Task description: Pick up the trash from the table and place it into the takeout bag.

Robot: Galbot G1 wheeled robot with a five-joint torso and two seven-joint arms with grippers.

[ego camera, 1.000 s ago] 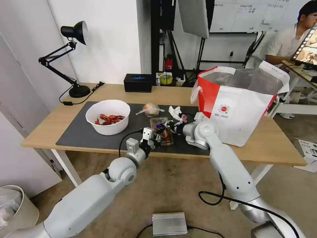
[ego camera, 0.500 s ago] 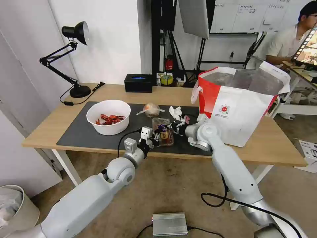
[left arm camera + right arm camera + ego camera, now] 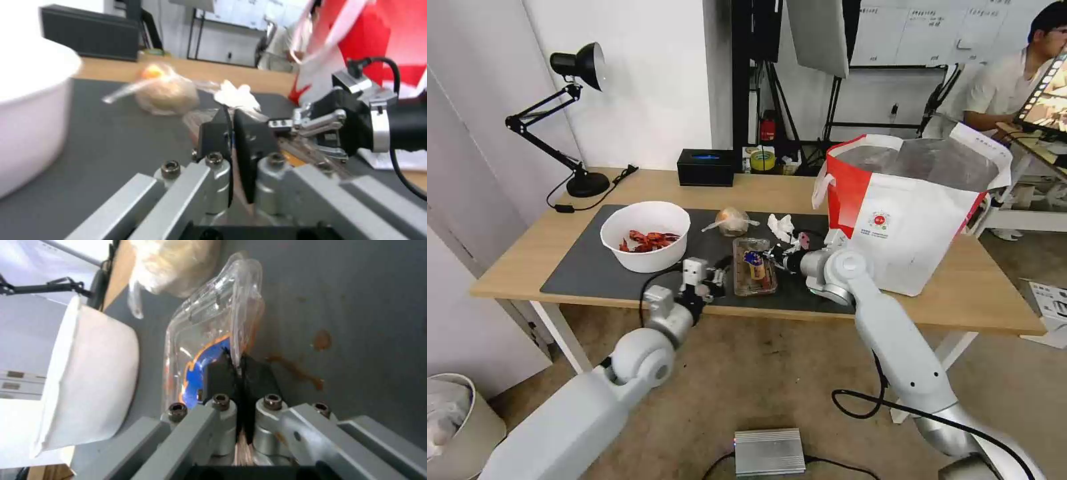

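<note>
The clear tray lies on the dark mat (image 3: 580,273) near the table's (image 3: 520,260) front edge. My right gripper (image 3: 772,255) is shut on the tray's (image 3: 209,330) right rim, fingers (image 3: 217,373) pinched on the plastic. My left gripper (image 3: 715,277) hovers just left of the tray, slightly open with nothing in it. The white bowl of crayfish shells (image 3: 645,235) stands further left. The knotted bag (image 3: 732,220) and crumpled tissue (image 3: 780,225) lie behind the tray. The takeout bag (image 3: 917,220) stands open on the right.
A black desk lamp (image 3: 577,120) and a black box (image 3: 706,167) stand along the table's back edge. On the floor lie a silver box (image 3: 769,451) with cables and a bin (image 3: 454,420) at the far left.
My left gripper has pulled back to the left, away from the tray's front corner. The right gripper stays on the tray's right rim.
</note>
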